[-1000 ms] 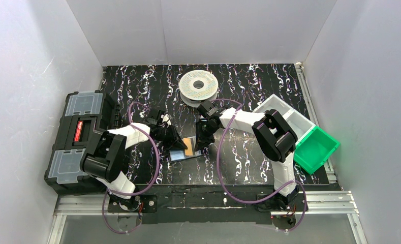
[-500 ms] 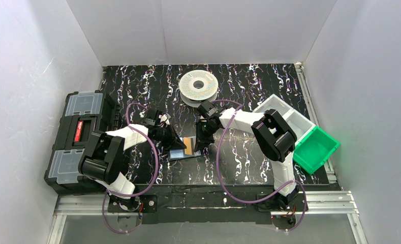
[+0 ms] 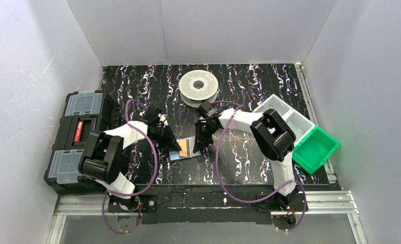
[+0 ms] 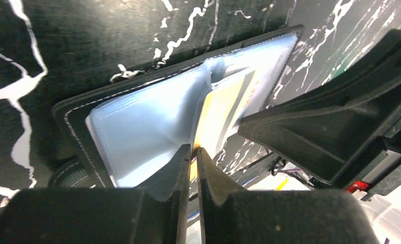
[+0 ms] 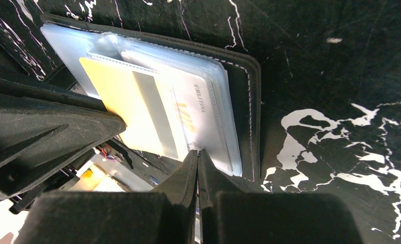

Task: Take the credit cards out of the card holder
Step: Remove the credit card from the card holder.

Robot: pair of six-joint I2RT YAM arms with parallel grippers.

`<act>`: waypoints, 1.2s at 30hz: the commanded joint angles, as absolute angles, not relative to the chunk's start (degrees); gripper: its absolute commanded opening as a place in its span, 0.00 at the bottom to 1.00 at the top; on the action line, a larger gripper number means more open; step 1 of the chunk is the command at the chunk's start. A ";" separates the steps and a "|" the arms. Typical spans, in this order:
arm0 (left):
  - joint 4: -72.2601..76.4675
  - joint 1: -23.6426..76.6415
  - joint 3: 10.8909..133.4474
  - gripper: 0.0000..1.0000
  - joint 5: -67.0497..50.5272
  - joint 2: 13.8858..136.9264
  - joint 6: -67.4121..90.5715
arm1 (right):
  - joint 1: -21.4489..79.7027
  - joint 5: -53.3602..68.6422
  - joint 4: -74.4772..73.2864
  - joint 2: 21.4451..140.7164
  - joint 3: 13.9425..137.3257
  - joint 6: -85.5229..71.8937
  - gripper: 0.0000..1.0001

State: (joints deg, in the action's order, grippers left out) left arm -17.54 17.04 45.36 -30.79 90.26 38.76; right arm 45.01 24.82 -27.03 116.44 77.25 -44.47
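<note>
The black card holder (image 3: 187,151) lies open on the table between both arms, its bluish-grey inside (image 4: 147,119) facing up. An orange-yellow credit card (image 5: 129,109) with a grey stripe sticks partway out of a clear sleeve. My left gripper (image 4: 193,152) is shut on that card's edge (image 4: 221,114), and a sliver of yellow shows between its jaws. A pale credit card (image 5: 203,114) with lettering sits inside the sleeves. My right gripper (image 5: 197,154) is shut on the lower edge of the card holder's clear sleeves (image 5: 223,147). Both grippers' bodies stand a little apart over the holder.
A big black toolbox (image 3: 79,142) stands at the left edge. A white filament spool (image 3: 198,86) lies at the back middle. A white divided bin (image 3: 284,114) and a green bin (image 3: 315,148) sit at the right.
My left gripper has moved slightly left and closed on the orange-yellow card, which has shifted slightly left. The right gripper has closed a little more and stayed in place.
</note>
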 commanded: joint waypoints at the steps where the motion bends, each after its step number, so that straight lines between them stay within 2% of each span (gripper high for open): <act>1: -22.75 16.50 46.92 0.09 -27.16 90.38 36.41 | 44.87 21.09 -28.06 119.09 76.51 -43.75 0.05; 10: -22.01 16.35 47.01 0.05 -28.04 90.44 36.84 | 44.73 21.35 -27.71 119.02 76.28 -43.74 0.05; 16: -20.48 16.33 46.67 0.12 -30.12 89.58 37.42 | 44.60 21.69 -27.48 118.92 76.20 -43.56 0.07; 27: -14.71 16.00 44.59 0.14 -34.83 90.47 40.95 | 44.52 22.08 -27.14 119.00 75.96 -43.44 0.09; 36: -13.47 15.83 43.74 0.02 -34.94 91.38 41.44 | 44.38 21.89 -26.81 118.56 75.54 -43.76 0.15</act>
